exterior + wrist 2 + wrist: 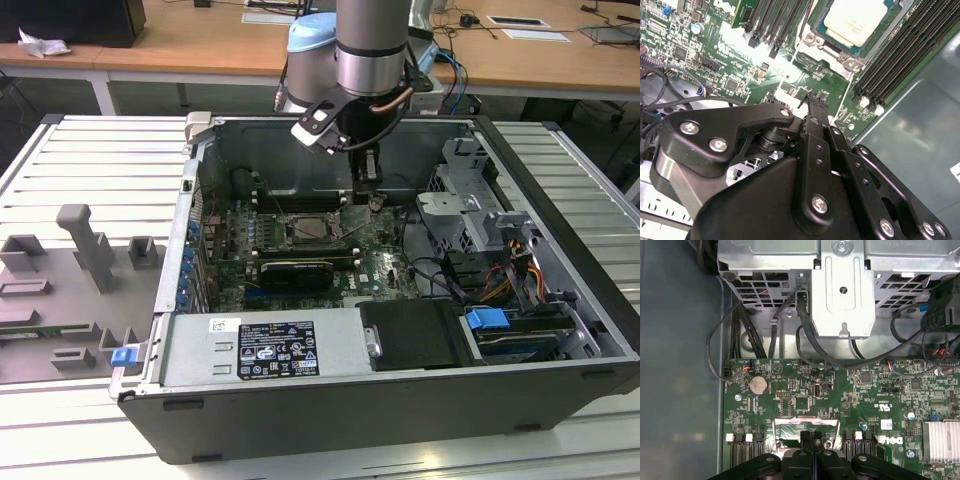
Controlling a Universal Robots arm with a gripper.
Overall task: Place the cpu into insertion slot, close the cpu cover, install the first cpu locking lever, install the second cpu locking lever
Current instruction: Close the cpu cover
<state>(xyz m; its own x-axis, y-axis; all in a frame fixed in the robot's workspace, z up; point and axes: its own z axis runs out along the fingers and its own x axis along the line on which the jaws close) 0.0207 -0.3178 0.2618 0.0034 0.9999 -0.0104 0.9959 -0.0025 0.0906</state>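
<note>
the cpu (pixel 856 19) lies in the slot (pixel 829 46) on the green board (pixel 805 385) inside the open case (pixel 400 420). the gripper (pixel 813 98) is clenched on nothing, low over the board just beside the slot, on the exterior view's right of it.

Arm (pixel 372 50) near insertion slot (pixel 308 230), open case (pixel 400 420)
</note>
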